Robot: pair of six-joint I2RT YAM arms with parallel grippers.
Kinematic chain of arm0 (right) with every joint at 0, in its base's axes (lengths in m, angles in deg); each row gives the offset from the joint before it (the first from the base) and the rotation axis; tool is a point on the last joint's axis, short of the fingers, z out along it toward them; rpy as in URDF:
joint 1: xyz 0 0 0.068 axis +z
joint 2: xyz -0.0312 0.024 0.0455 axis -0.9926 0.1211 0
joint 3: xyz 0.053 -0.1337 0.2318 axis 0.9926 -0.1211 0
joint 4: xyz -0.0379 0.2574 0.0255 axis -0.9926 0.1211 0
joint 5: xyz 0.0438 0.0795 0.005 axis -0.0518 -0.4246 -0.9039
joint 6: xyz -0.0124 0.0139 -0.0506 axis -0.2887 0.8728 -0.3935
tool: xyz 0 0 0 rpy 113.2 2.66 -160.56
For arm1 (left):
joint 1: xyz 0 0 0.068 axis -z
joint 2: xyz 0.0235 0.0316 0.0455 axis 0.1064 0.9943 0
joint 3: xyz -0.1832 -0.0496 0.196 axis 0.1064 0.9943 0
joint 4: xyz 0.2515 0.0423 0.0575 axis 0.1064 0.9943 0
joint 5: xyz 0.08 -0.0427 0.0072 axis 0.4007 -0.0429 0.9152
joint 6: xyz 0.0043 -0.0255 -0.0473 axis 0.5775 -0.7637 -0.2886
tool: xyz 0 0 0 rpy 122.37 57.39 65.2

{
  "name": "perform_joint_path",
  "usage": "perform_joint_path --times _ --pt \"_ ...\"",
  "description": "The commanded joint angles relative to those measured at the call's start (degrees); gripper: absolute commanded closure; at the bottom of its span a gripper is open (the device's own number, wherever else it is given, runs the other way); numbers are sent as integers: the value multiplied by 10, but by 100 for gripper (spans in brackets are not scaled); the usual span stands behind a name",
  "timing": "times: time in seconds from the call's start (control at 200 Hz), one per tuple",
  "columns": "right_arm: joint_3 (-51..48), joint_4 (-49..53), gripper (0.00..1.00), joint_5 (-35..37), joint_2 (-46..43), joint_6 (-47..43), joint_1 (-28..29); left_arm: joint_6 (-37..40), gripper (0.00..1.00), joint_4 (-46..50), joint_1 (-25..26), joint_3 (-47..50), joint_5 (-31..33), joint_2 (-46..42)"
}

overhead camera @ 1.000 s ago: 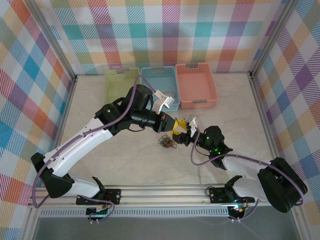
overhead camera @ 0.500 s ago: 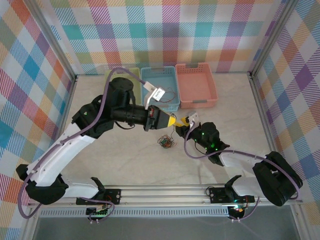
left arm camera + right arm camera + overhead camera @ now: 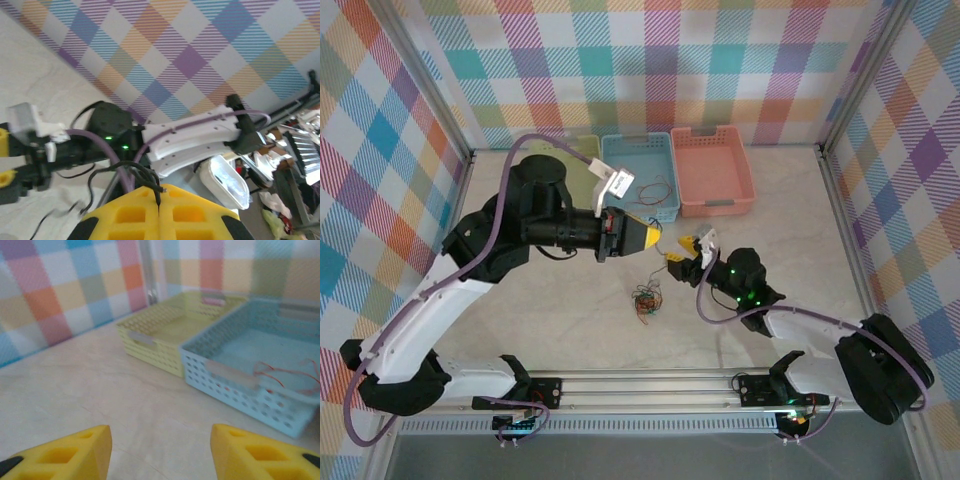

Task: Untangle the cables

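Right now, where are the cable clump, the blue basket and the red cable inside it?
cable clump (image 3: 644, 302), top view, middle of the tangle.
blue basket (image 3: 239, 392), right wrist view, near wall.
red cable (image 3: 280, 371), right wrist view, loop in the basket.

Cable clump (image 3: 646, 300) on table (image 3: 800, 230), before middle basket (image 3: 640, 138) of far row; strand (image 3: 657, 188) inside basket.

We look out between the two yellow fingers (image 3: 65, 450) of the right gripper (image 3: 160, 450), which stand well apart at the lower edge, with pale marbled table (image 3: 75, 385) showing between them. Beyond, a yellow-green perforated basket (image 3: 150, 352) stands just beside a light blue basket (image 3: 235, 390). We see a thin red cable (image 3: 287, 372) lying looped inside the blue one. A pastel checked wall (image 3: 60, 290) and a metal corner post (image 3: 148, 270) close the blurred background.
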Motion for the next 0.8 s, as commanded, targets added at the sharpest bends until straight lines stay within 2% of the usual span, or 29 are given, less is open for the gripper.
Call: perform_joint_path --times 0.0,0.2,0.385,0.535,0.66,0.795 --pt "-7 -49 42 -108 -37 -8 3 9 100 11 -5 -17 40 16" --pt "-12 -55 40 -169 -77 -11 15 8 100 15 -12 -37 70 38" --pt "-8 -45 40 -188 -89 -23 25 -1 100 14 -16 -45 84 45" --pt "-2 -53 38 -172 -81 -16 29 -4 100 13 -16 -48 67 54" --pt "9 -51 38 -113 -53 -21 29 -12 100 4 -15 -46 21 66" --pt "29 -56 39 -106 -8 -16 31 -17 100 -3 -15 -46 -30 79"
